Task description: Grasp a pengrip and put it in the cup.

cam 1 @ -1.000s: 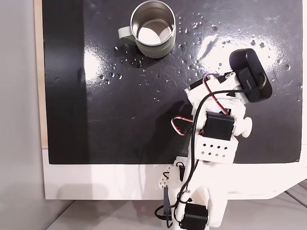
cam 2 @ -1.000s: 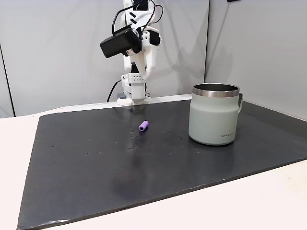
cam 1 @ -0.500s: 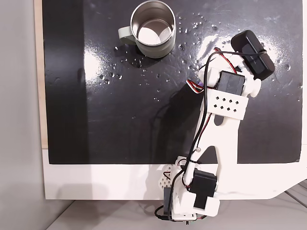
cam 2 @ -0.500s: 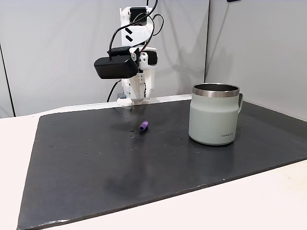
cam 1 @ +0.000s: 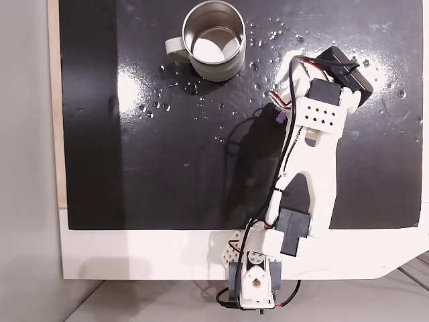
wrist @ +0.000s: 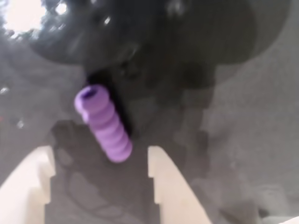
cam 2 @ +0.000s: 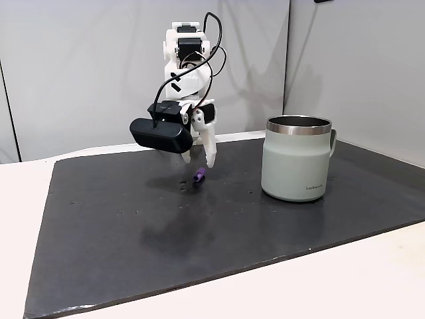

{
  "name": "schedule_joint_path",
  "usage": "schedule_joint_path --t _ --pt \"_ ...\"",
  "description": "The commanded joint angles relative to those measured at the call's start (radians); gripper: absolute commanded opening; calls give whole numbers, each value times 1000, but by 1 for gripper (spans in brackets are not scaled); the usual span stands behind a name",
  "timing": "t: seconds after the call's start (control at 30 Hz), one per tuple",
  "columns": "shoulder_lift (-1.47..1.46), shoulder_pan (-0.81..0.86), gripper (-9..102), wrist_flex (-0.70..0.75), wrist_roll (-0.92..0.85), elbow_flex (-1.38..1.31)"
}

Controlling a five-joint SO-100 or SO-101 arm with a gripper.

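Note:
The purple ribbed pengrip lies on the black mat, its near end reaching between my two white fingertips in the wrist view. My gripper is open and hangs just above the mat, straddling the tube without touching it. In a fixed view from the side the pengrip sits right under the gripper, left of the cup. In a fixed view from above, the pengrip peeks out beside the arm, and the steel cup stands upright at the far edge, handle to the left.
The black mat covers most of the white table and carries small shiny droplets near the cup. The black wrist camera juts out left of the gripper in the side view. A grey wall stands behind the arm's base.
The arm has unfolded forward and dropped from a raised pose. The gripper has come down over the pengrip, which has not moved. The cup stays put.

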Motion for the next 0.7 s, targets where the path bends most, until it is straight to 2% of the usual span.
schedule_joint_path --t 0.0,0.2,0.37,0.67 --pt "-28 9 20 -23 -5 -69" --pt "-77 -15 17 -63 8 -69" --pt "-86 -32 4 -87 12 -37" --pt "-46 -15 0 -74 26 -31"
